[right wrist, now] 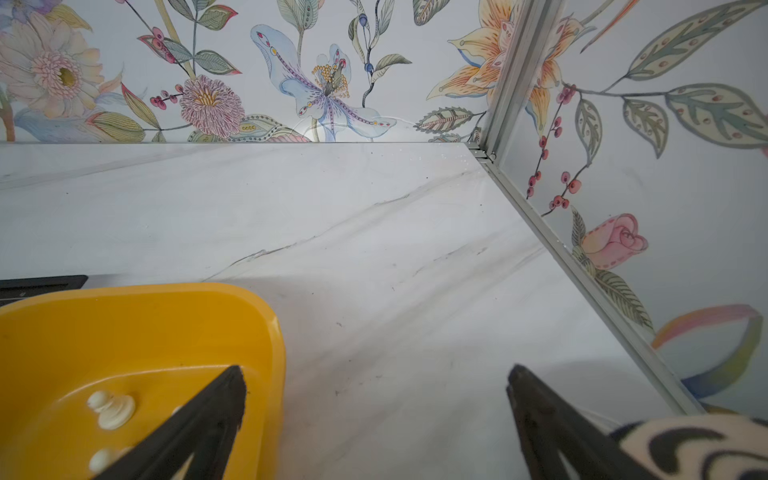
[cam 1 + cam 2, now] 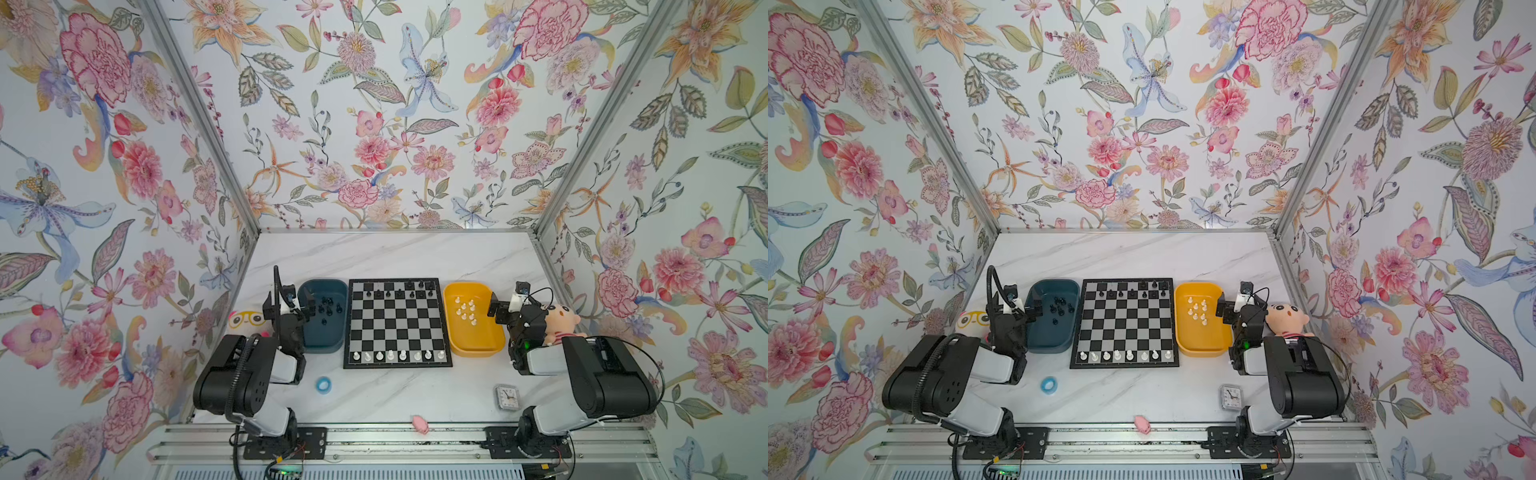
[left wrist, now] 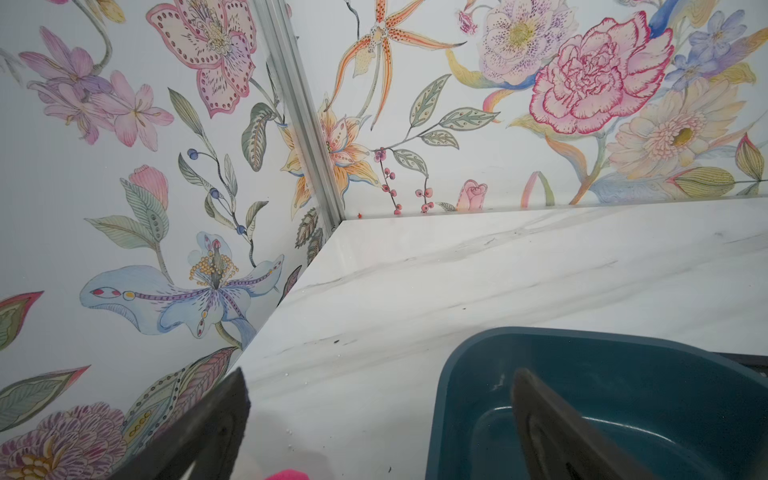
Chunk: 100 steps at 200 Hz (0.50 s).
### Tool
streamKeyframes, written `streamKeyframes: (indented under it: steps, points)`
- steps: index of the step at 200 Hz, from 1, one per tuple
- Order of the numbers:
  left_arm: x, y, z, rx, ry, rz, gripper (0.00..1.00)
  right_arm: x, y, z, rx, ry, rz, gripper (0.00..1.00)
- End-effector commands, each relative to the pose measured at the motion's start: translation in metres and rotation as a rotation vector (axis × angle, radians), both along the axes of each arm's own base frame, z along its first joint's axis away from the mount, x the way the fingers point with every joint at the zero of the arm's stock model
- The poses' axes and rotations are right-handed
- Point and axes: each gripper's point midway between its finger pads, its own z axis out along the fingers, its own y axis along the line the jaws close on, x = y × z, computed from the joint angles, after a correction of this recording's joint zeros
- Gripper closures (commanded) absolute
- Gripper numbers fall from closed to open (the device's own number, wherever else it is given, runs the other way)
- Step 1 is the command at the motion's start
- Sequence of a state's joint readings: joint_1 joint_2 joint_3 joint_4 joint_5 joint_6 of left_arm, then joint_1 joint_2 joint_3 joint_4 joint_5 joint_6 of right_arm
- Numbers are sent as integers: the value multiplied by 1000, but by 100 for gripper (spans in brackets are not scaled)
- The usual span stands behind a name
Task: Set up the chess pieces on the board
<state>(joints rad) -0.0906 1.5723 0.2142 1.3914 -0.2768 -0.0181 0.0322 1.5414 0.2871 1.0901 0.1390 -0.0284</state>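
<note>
Chessmen of white plastic (image 2: 390, 355) stand in a row along the near edge of the black-and-silver square chessboard (image 2: 397, 328); black plastic chessmen (image 2: 410, 285) stand on its two far rows. More black ones lie in the oblong teal bin (image 2: 322, 345) at its left, more white in the oblong yellow bin (image 2: 473, 349) at its right. The left gripper (image 2: 300, 308) gapes empty over the teal bin's left rim, the right gripper (image 2: 500, 309) over the yellow bin's right rim.

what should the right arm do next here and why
Probably move the open, empty right gripper over the yellow bin and lower onto one loose white chess piece: the board has its near row filled with white pieces, but the next row is bare.
</note>
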Motion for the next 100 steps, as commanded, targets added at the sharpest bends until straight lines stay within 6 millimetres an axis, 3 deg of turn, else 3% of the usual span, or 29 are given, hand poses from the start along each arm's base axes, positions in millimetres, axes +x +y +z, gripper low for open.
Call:
streamKeyframes:
  steps: [1,100]
  points:
    - [-3,4,1,-5,-12,20,1,2,0,5,13,-22,-7,1]
    - [-2,3,0,-5,-9,18,1,2,0,5,13,-22,-5,1]
